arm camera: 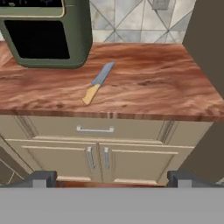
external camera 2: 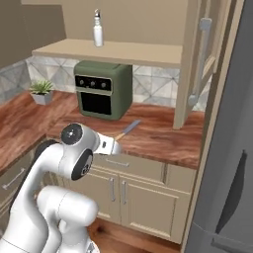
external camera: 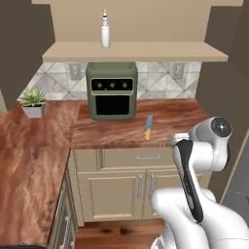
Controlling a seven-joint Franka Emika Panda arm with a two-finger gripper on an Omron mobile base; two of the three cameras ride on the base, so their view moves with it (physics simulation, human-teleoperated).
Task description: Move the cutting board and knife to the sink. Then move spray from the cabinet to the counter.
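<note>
Your gripper (arm camera: 107, 179) stands wide, its two dark fingertips (arm camera: 41, 178) far apart and holding nothing, well short of the counter (arm camera: 144, 87) and facing its drawer fronts. You can see the knife (arm camera: 98, 82) lying flat on the counter, just right of the green oven (arm camera: 46, 33) and near the front edge, touching neither. Its long axis runs on a diagonal: the yellow-orange handle points toward the counter's front edge and you, the grey-blue blade points back toward the tiled wall and slightly right in the hand view. Look up in the left base view and you find the spray (external camera: 105, 30) standing upright on the cabinet (external camera: 136, 51) shelf, above the oven, nozzle uppermost. A potted plant (external camera: 33, 102) sits at the counter's far left corner.
</note>
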